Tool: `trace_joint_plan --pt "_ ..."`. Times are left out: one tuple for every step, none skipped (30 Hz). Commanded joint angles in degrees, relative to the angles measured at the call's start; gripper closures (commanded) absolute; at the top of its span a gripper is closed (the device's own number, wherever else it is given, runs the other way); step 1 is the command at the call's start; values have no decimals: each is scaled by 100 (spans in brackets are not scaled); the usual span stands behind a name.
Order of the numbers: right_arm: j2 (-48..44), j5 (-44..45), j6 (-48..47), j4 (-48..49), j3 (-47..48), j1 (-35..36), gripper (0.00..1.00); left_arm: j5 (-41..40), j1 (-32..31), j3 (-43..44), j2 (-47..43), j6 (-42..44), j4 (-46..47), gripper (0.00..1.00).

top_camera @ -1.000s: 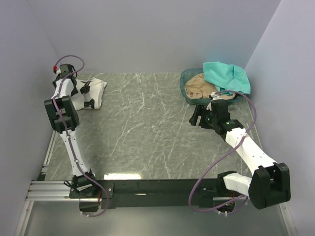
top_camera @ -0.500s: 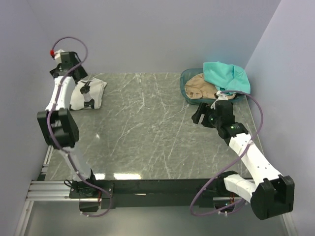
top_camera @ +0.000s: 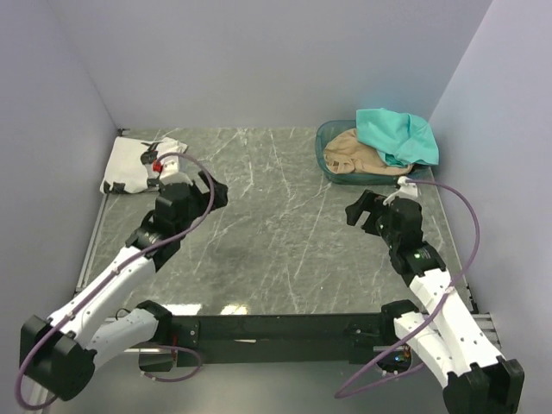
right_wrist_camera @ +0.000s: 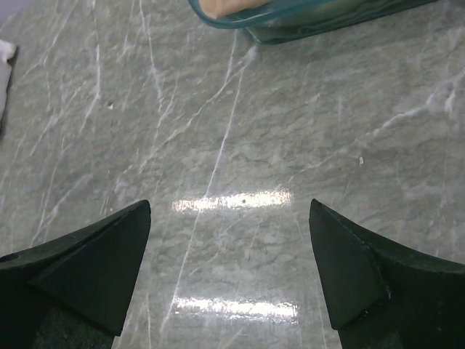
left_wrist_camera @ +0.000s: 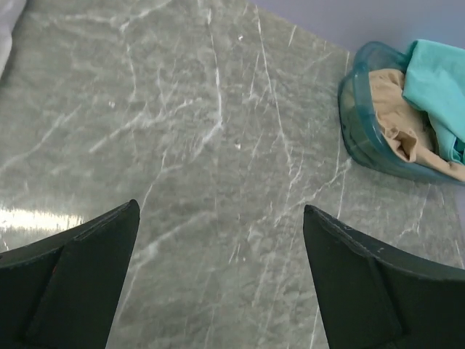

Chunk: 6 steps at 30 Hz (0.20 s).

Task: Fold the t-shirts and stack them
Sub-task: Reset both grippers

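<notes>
One white t-shirt (top_camera: 138, 164) looks folded; left gripper (left_wrist_camera: 220, 209) and right gripper (right_wrist_camera: 229, 204) gape empty, so the basket's (top_camera: 325, 141) teal t-shirt (top_camera: 397, 136) likely comes next.

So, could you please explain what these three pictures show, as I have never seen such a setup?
These are two robot arms bolted at the near edge of a marble-patterned table. The wide picture looks down from above and behind them; the other two come from cameras on each wrist, so the dark wedges are that arm's own fingers. The left claw and right claw are both open and hold nothing. A white t-shirt lies at the far left corner; a tan t-shirt and a teal t-shirt sit in a green basket at far right.
</notes>
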Motion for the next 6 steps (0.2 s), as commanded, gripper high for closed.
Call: trace_joint_plan --pt "-241 360 151 350 -174 -30 4 -444 -103 -357 -451 -401 318 1" --pt "-285 368 168 341 -200 -39 4 -549 -103 -428 -609 -445 265 1" --pt "-312 455 212 332 -270 -30 4 -611 -103 -559 -663 -454 273 1" --pt "-321 474 273 375 -306 -30 4 -716 -103 -604 -698 -497 203 1" --pt "-338 439 274 393 -323 -39 4 -743 -103 -648 -724 -506 185 1" --pt "-356 474 300 402 -332 -30 4 -779 -103 -665 -725 -498 159 1"
